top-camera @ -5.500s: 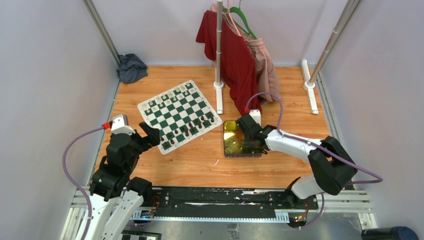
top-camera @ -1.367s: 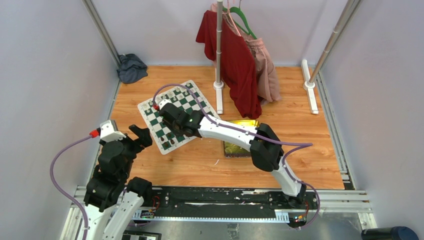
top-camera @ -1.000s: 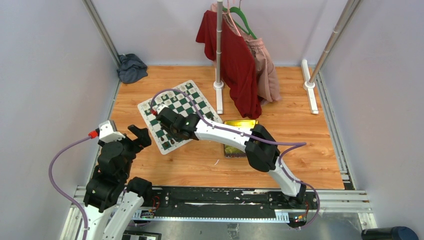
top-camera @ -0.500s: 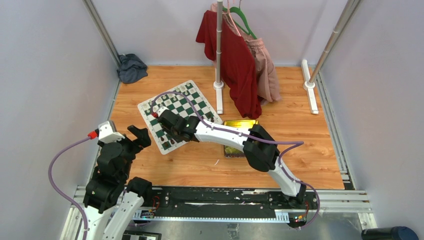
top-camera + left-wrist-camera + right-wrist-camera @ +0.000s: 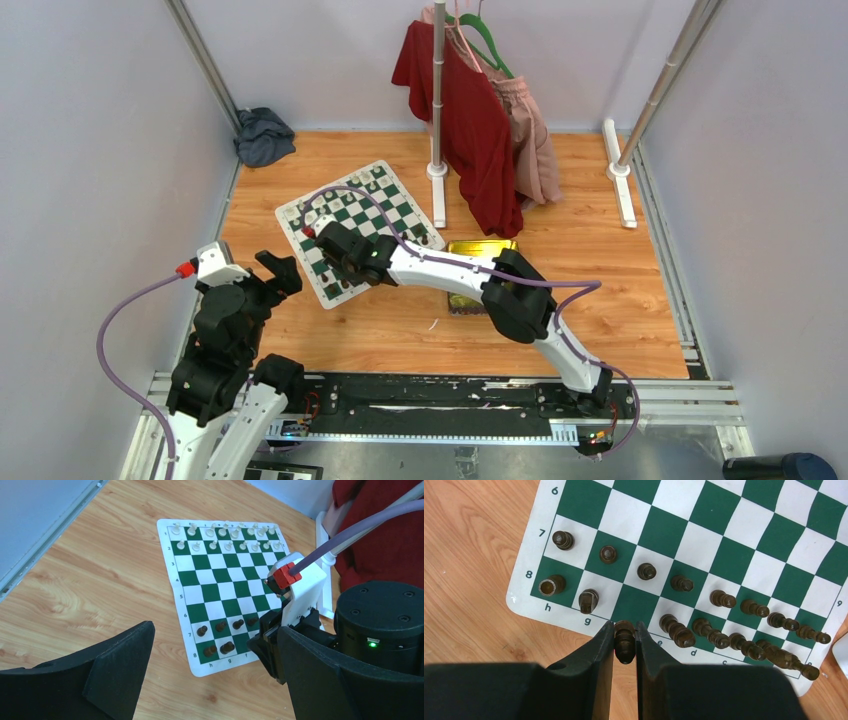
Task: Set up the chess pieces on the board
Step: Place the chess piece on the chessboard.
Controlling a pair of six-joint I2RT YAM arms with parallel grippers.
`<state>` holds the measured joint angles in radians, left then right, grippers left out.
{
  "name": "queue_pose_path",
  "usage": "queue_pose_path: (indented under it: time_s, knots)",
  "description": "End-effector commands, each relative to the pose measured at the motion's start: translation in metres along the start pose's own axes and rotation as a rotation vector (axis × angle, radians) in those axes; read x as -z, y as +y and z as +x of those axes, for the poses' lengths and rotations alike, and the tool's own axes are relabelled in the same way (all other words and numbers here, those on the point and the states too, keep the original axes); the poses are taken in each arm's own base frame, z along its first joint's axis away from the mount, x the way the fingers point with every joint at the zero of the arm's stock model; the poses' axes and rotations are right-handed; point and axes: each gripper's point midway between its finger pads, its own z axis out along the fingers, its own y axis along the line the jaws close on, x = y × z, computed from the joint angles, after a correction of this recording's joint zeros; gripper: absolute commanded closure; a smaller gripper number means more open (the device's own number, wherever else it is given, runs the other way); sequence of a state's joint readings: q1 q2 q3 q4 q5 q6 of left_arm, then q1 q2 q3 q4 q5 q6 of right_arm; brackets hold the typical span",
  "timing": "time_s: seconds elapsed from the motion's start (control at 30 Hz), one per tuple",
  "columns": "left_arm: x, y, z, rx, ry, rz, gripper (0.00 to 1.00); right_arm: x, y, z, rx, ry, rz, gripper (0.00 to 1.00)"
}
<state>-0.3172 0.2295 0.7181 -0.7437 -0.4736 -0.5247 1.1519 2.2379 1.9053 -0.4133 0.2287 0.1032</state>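
Gripped a dark piece (image 5: 624, 642) in the right hand (image 5: 625, 630), poised over the bare back-row square of the board (image 5: 724, 555). Held the left hand (image 5: 281, 270) spread wide and empty beside the board. Risked clipping the tight neighbours (image 5: 588, 600) on descent and toppling them

Lab-type robot test cell: wood table (image 5: 600, 320) boxed in by blank grey walls (image 5: 90, 150), metal corner poles (image 5: 203, 62), aluminium mounting rail (image 5: 440, 436) along near edge.

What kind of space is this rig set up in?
Looks like a robot lab test cell, not a home: plain grey walls box in a wooden tabletop, a metal mounting rail runs along the near edge, and the props are unrelated: a chessboard, a clothes rack, a gold tin.
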Motion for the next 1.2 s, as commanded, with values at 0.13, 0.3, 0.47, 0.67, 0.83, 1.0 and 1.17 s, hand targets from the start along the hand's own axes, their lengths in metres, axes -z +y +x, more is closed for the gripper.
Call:
queue_pose_path:
  time_s: [0.13,0.3,0.47,0.67,0.83,1.0,1.17]
  knots:
    - [-0.001,-0.001,0.003,-0.027,0.018,0.008,0.0,-0.017,-0.003,0.018,0.024,0.035,0.018,1.0]
    - [-0.001,-0.003,0.003,-0.029,0.019,0.014,0.0,-0.021,-0.006,0.02,0.018,0.039,0.021,1.0]
    - [-0.002,-0.003,0.004,-0.032,0.024,0.016,0.0,-0.026,-0.006,0.023,0.015,0.042,0.021,1.0]
    - [-0.002,-0.004,0.004,-0.033,0.025,0.018,0.0,-0.031,-0.008,0.028,0.017,0.052,0.025,1.0]
    - [-0.002,-0.004,0.004,-0.032,0.022,0.021,0.0,-0.034,-0.012,0.029,0.013,0.054,0.028,1.0]
    - [-0.002,-0.005,0.004,-0.033,0.023,0.025,0.0,-0.037,-0.014,0.03,0.009,0.058,0.028,1.0]
    - [-0.002,-0.005,0.005,-0.034,0.025,0.028,0.0,-0.041,-0.014,0.03,0.008,0.059,0.028,1.0]
